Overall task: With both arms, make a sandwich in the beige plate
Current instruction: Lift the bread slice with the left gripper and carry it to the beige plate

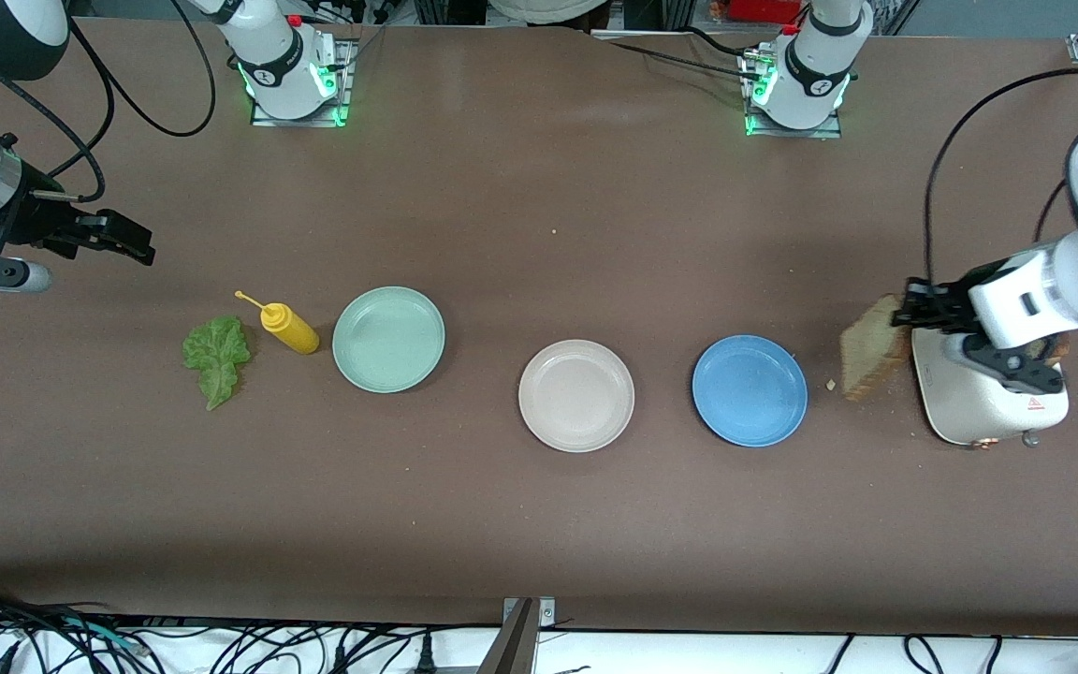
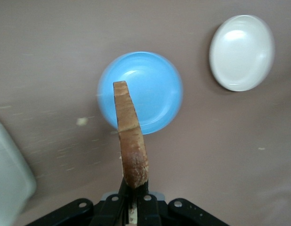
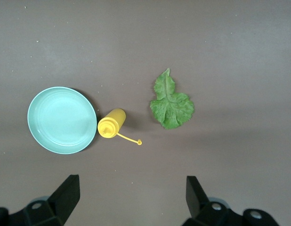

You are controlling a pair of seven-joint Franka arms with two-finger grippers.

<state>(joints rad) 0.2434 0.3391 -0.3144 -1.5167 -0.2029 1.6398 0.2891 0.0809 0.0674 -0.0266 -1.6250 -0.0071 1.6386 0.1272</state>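
Observation:
My left gripper is shut on a brown bread slice, held on edge in the air over the table between the white toaster and the blue plate. The round beige plate lies bare beside the blue plate, toward the right arm's end. A ruffled green lettuce leaf lies flat on the table. My right gripper hangs open and holds nothing, over the table at the right arm's end by the lettuce.
A mint-green plate and a yellow squeeze bottle on its side lie between the lettuce and the beige plate. The blue plate shows under the held slice. A crumb lies by the toaster.

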